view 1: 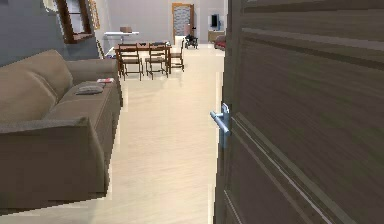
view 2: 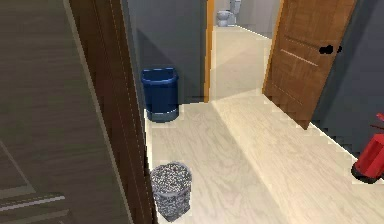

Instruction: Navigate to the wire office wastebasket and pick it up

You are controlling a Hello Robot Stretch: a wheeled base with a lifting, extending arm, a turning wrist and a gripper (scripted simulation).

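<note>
Wire wastebasket [view 2: 171, 189] stands just beside dark door [view 2: 60, 110].

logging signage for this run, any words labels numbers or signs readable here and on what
No text can be read.
The wire wastebasket, blue bin and dark door carry no visible lettering.
The flat item on the sofa is too small to tell whether it has print.

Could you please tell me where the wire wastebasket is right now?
In the arm side view, the wire wastebasket stands on the floor near the bottom edge, beside the dark door, below the blue bin by the wall.
</note>
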